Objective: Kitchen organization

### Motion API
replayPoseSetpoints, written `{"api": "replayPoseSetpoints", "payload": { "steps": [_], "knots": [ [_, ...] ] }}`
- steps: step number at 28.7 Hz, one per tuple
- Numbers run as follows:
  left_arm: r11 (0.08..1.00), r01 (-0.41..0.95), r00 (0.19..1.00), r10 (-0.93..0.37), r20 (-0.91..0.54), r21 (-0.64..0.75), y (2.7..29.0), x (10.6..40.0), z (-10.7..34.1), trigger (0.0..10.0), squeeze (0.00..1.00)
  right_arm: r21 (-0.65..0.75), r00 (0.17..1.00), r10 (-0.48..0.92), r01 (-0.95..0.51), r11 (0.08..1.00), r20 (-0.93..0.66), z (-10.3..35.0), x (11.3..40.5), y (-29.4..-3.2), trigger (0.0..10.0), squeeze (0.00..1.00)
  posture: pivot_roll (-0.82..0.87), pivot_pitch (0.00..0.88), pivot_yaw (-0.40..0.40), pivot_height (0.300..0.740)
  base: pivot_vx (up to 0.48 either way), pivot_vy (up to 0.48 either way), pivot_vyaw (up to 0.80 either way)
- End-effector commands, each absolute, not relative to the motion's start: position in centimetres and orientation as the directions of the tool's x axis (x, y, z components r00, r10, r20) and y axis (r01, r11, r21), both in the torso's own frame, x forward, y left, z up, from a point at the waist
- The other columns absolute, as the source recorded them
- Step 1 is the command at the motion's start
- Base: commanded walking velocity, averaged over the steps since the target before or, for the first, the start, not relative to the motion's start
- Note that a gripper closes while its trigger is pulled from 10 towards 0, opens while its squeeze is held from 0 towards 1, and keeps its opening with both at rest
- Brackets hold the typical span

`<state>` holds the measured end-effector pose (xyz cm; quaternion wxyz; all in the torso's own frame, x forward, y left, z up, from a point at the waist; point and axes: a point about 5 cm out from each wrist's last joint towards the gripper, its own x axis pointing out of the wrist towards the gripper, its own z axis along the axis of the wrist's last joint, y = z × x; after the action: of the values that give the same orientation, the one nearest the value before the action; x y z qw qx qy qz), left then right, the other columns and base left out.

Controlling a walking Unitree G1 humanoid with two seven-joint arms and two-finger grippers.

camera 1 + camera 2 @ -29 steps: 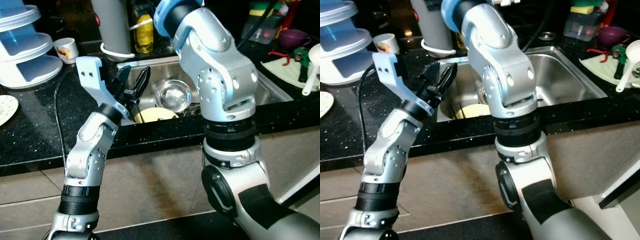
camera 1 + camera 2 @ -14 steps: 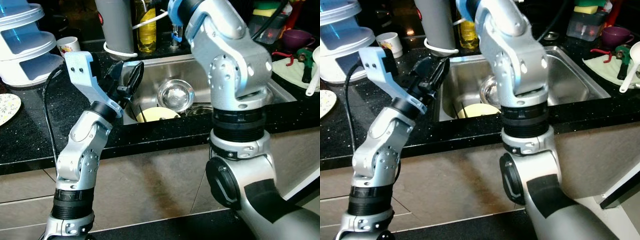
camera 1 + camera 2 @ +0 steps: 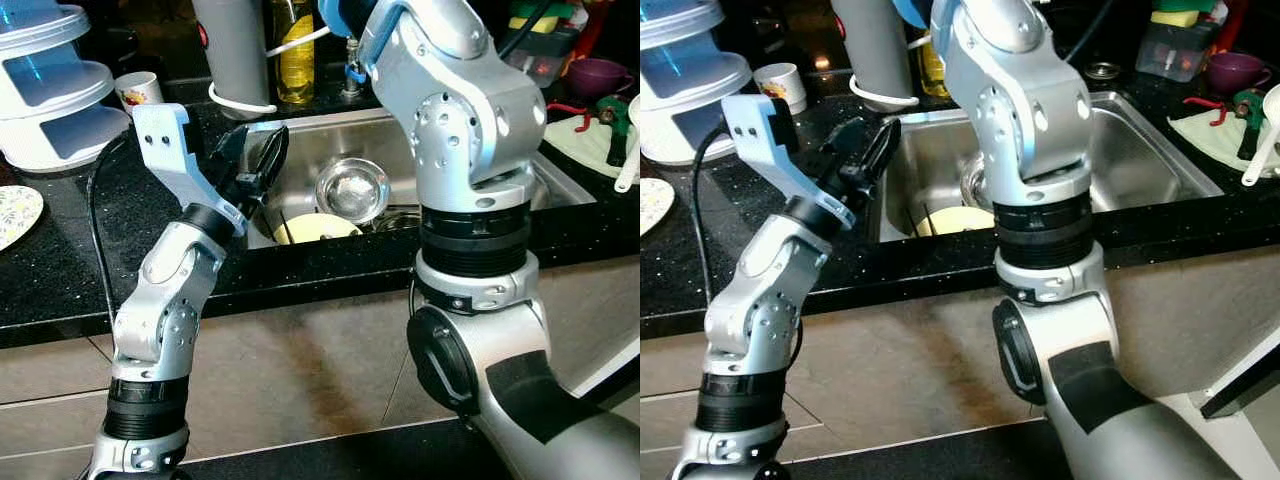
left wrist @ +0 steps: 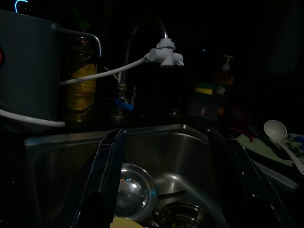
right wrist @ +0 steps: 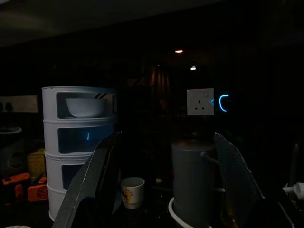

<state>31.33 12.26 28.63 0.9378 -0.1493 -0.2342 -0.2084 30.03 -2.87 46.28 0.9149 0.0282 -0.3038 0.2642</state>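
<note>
Far left on the black counter (image 3: 60,270): white tiered rack (image 3: 50,90), a patterned plate (image 3: 12,215) at the edge, a small printed cup (image 3: 136,91); the rack's top tier holds a white bowl (image 5: 85,107), seen from the right wrist view. Left gripper (image 3: 256,160) hovers over the sink (image 3: 1140,150) left rim, fingers spread, pinching nothing; right gripper (image 5: 164,190) raised high, aimed at the back wall, fingers spread wide, also empty. Sink holds the likely task items: a steel bowl (image 3: 352,188) toward the back, a yellow dish (image 3: 312,228) at the front wall, another round steel piece beside them, hard to make out. Behind the sink: grey canister (image 3: 232,50), yellow bottle (image 3: 291,55), tap (image 4: 164,50). Right counter: purple cup (image 3: 590,75), white ladle (image 3: 1262,135) on a cloth.

Risks, as I judge: left fingers clipping the sink rim or tap hose on descent; steel bowl is slick and curved, could slip from a two-finger pinch; right elbow crowds the basin and could knock things.
</note>
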Motion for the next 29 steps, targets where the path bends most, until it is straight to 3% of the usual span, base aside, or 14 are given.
{"api": "replayPoseSetpoints", "payload": {
  "steps": [1, 6, 10, 15, 20, 29],
  "knots": [
    [0.866, 0.466, 0.800, -0.322, 0.507, -0.184, 12.3, 31.0, 28.7, 10.0, 0.00, -0.141, 0.629, 0.498, -0.529, 0.837, 0.597, 47.4, 28.6, -2.1, 10.0, 0.00, -0.02, 0.082, 0.051, 0.740, 0.000, 0.000, 0.00],
    [0.868, 0.462, 0.799, -0.318, 0.511, -0.182, 12.4, 31.1, 28.9, 10.0, 0.00, -0.130, 0.668, 0.480, -0.504, 0.854, 0.569, 46.3, 29.5, -2.6, 10.0, 0.00, -0.02, 0.079, 0.048, 0.740, 0.000, 0.000, 0.00],
    [0.867, 0.463, 0.799, -0.319, 0.509, -0.184, 12.4, 31.1, 28.8, 10.0, 0.00, -0.132, 0.621, 0.488, -0.528, 0.839, 0.614, 47.8, 27.9, -2.7, 10.0, 0.00, -0.03, 0.081, 0.053, 0.740, 0.000, 0.000, 0.00],
    [0.864, 0.470, 0.796, -0.325, 0.510, -0.183, 12.1, 31.1, 28.8, 10.0, 0.00, -0.143, 0.659, 0.475, -0.492, 0.859, 0.583, 46.7, 28.6, -3.1, 10.0, 0.00, -0.03, 0.071, 0.052, 0.740, 0.000, 0.000, 0.00],
    [0.864, 0.469, 0.796, -0.325, 0.510, -0.183, 12.2, 31.2, 28.8, 10.0, 0.00, -0.149, 0.615, 0.476, -0.506, 0.850, 0.628, 48.3, 26.9, -3.2, 10.0, 0.00, -0.03, 0.070, 0.052, 0.740, 0.000, 0.000, 0.00],
    [0.867, 0.465, 0.803, -0.327, 0.499, -0.181, 12.0, 31.2, 28.4, 10.0, 0.00, -0.117, 0.688, 0.437, -0.461, 0.880, 0.580, 45.6, 27.9, -5.1, 10.0, 0.00, -0.02, 0.039, 0.047, 0.740, 0.000, 0.000, 0.00]
  ]
}}
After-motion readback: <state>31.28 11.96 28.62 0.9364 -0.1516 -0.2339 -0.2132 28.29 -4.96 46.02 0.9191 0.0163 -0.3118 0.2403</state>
